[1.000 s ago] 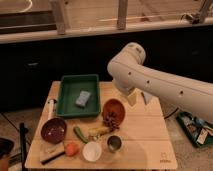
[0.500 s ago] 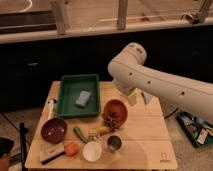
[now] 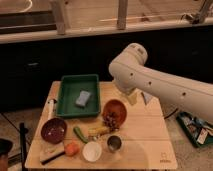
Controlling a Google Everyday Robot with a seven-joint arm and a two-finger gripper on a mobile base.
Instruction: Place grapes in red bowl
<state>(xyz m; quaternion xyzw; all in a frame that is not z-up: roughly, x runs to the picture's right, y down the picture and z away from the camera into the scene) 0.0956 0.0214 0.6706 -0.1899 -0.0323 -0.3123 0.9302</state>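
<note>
The gripper [image 3: 136, 97] hangs under the thick white arm [image 3: 165, 87], over the far right part of the wooden table [image 3: 145, 147], just right of and beyond the red bowl [image 3: 115, 109]. Its pale parts show below the arm's elbow, and it is open; nothing can be seen held in it.

The red bowl sits near the middle of the table, its lighter orange inside facing up. The grapes [image 3: 110, 120] lie at the bowl's near edge, a dark knobbly bunch that overlaps the rim; whether they rest inside the bowl or against it on the table cannot be told.

Just nearer, a yellowish piece like a corn cob [image 3: 98, 131] lies on the wood, with a green vegetable [image 3: 79, 133] to its left. Nearer still stand a small metal cup [image 3: 114, 143] and, to its left, a white cup [image 3: 92, 150]. A round orange fruit-like piece [image 3: 72, 148] lies left of the white cup, beside a pale block [image 3: 50, 152] at the near left corner. The maroon bowl [image 3: 53, 130] stands just beyond that block.

On the far left of the table sits a green tray [image 3: 67, 100] holding a blue-grey sponge [image 3: 83, 98]. A slim white object [image 3: 50, 107] lies along the tray's left side.
</note>
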